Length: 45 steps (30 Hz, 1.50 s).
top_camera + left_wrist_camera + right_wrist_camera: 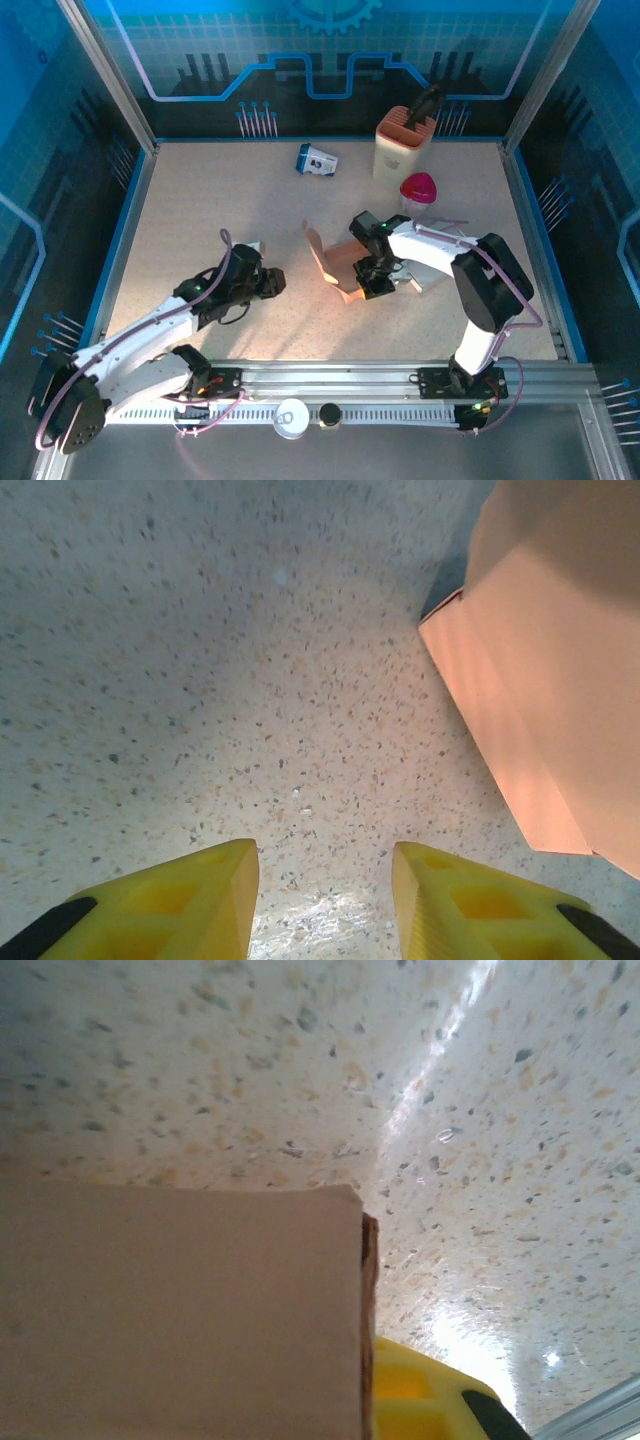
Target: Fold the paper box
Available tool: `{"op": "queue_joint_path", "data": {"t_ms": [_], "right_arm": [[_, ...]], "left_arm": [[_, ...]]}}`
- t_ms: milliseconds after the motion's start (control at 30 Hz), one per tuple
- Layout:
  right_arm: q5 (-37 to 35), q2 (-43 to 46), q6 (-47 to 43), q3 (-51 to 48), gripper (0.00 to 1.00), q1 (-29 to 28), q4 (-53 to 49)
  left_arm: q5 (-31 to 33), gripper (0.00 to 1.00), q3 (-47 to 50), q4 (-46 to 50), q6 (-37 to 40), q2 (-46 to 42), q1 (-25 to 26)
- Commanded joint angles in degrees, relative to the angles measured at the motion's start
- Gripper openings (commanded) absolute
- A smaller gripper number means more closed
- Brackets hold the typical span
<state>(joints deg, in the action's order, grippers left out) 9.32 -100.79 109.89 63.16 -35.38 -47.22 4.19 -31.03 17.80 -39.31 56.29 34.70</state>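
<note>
Reckoning we're barely halfway: the paper box (340, 268) is pinched by one panel in our clenched right tool (374, 274), one flap (314, 246) standing up unfolded, our left tool (268, 282) released and empty just beside it.

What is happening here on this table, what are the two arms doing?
Two robot arms are working on a paper box, orange cardboard only partly folded, near the middle of the table. The right end effector is shut on one edge of it. The left end effector hovers low over the table just left of the box, open and holding nothing.
</note>
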Motion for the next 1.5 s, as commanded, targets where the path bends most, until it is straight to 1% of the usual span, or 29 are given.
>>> {"op": "queue_joint_path", "data": {"t_ms": [0, 67, 200, 267, 333, 367, 433, 500, 600, 667, 700, 733, 767, 800, 867, 967, 1067, 1133, 1200, 1267, 1333, 1400, 1467], "right_arm": [[3.3, -0.8, 5.4, -2.2, 0.0, -2.0, 1.2], [2.7, 0.0, 6.7, -3.1, 0.05, -3.3, 2.7], [2.3, 0.2, 6.9, -3.4, 0.19, -4.7, 3.9], [1.8, 1.2, 6.6, -3.6, 0.36, -5.5, 4.5], [-0.2, 3.1, 6.4, -3.7, 0.51, -6.5, 4.1], [-1.4, 4.4, 6.1, -3.9, 0.54, -6.9, 3.9], [-4.5, 7.6, 4.9, -4.0, 0.57, -7.6, 3.4], [-9.7, 11.9, 2.7, -3.1, 0.59, -8.7, 1.3], [-19.9, 18.5, -2.5, -0.3, 0.62, -11.3, -3.2], [-26.1, 22.3, -8.7, 0.9, 0.62, -12.8, -3.6], [-28.4, 24.4, -13.6, 0.7, 0.59, -13.1, -2.1], [-29.5, 26.9, -21.4, -0.6, 0.56, -13.1, 3.0], [-29.0, 28.8, -30.7, -2.1, 0.52, -12.9, 8.9], [-27.6, 30.5, -37.6, -3.5, 0.51, -13.0, 14.1], [-21.2, 31.4, -49.1, -4.7, 0.48, -12.8, 21.1], [-14.3, 27.8, -58.7, 0.3, 0.52, -13.4, 17.3], [-9.3, 22.0, -63.9, 5.7, 0.55, -13.2, 12.9], [-7.3, 17.9, -65.9, 9.6, 0.54, -13.2, 9.3], [-8.4, 15.1, -66.9, 12.6, 0.54, -13.7, 6.2], [-9.5, 13.9, -66.3, 13.2, 0.49, -13.6, 5.6], [-10.2, 13.2, -65.9, 13.4, 0.42, -13.5, 5.8], [-9.1, 12.5, -65.2, 13.2, 0.36, -13.3, 7.3], [-8.6, 11.5, -63.9, 13.4, 0.27, -13.3, 8.2]], "left_arm": [[-4.5, 0.4, 2.1, -11.1, -2.1, 4.3, 1.0], [-4.7, 0.39, 3.2, -16.6, -2.7, 6.9, 2.4], [-4.6, 0.4, 3.7, -23.2, -3.7, 10.9, 4.5], [-4.6, 0.4, 3.7, -25.6, -4.1, 12.2, 5.1], [-3.8, 0.4, 3.2, -25.9, -3.9, 12.8, 5.4], [-3.5, 0.4, 3.0, -25.8, -3.9, 12.8, 5.5], [-3.0, 0.4, 2.5, -25.4, -3.5, 12.5, 5.6], [-2.7, 0.4, 1.7, -24.1, -2.9, 11.9, 5.6], [-2.3, 0.4, 0.4, -22.4, -2.3, 11.2, 5.7], [-2.4, 0.41, -0.3, -22.0, -2.0, 11.2, 5.6], [-2.4, 0.41, -0.8, -21.6, -1.8, 11.3, 5.6], [-2.6, 0.41, -1.2, -21.3, -1.6, 11.5, 5.6], [-2.7, 0.41, -1.7, -21.1, -1.4, 11.7, 5.7], [-2.9, 0.41, -2.0, -21.1, -1.2, 11.8, 5.6], [-2.9, 0.41, -2.6, -20.9, -0.9, 12.0, 5.6], [-2.8, 0.41, -3.6, -20.3, -0.5, 12.6, 5.7], [-2.9, 0.41, -4.4, -20.3, -0.3, 13.3, 5.6], [-2.9, 0.41, -5.0, -19.9, -0.2, 13.8, 5.6], [-2.9, 0.41, -5.7, -19.5, 0.1, 14.3, 5.6], [-2.8, 0.41, -6.3, -18.9, 0.4, 14.6, 5.6], [-2.8, 0.41, -6.4, -18.7, 0.5, 14.7, 5.6], [-2.7, 0.41, -6.4, -18.7, 0.6, 14.5, 5.6], [-2.6, 0.41, -6.6, -18.2, 0.9, 14.5, 5.7]]}}
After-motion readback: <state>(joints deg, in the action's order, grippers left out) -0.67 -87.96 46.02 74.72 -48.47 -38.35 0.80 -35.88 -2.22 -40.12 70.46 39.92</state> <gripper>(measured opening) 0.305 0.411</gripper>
